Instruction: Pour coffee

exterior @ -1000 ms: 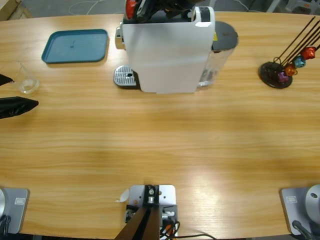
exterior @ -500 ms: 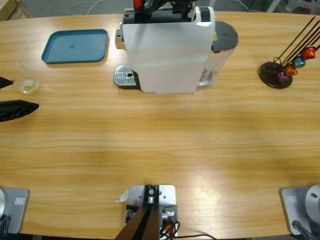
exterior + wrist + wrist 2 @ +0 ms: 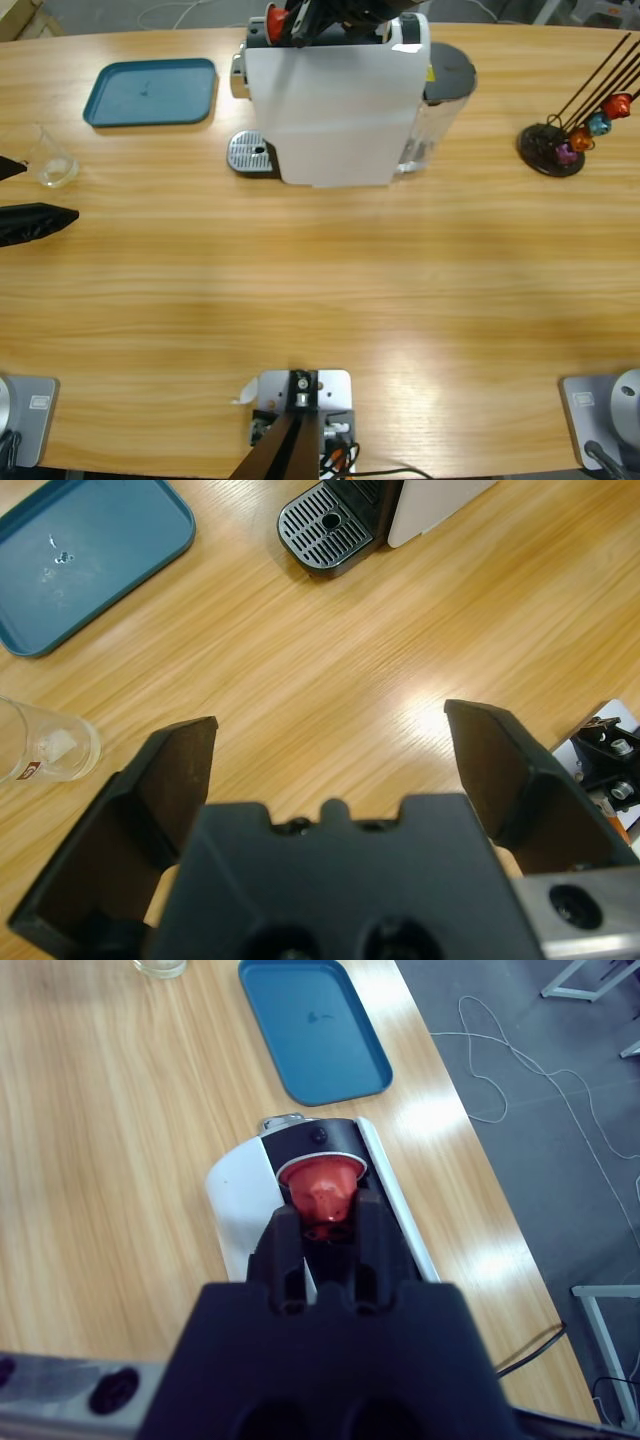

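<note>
Right gripper (image 3: 325, 1222), fingers clamped on a red capsule (image 3: 322, 1188), sits over the open top slot of the white coffee machine (image 3: 335, 100) at the desk's (image 3: 320, 280) far edge. Left gripper (image 3: 330, 770), fingers spread wide and holding nothing, hovers near the left edge beside a clear glass (image 3: 40, 748); whether coffee is inside cannot be told. Blue tray (image 3: 152, 92) lies at the far-left corner.

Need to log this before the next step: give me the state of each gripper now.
Left gripper: open, holding nothing, beside the glass.
Right gripper: closed on a red capsule, above the coffee machine.
</note>
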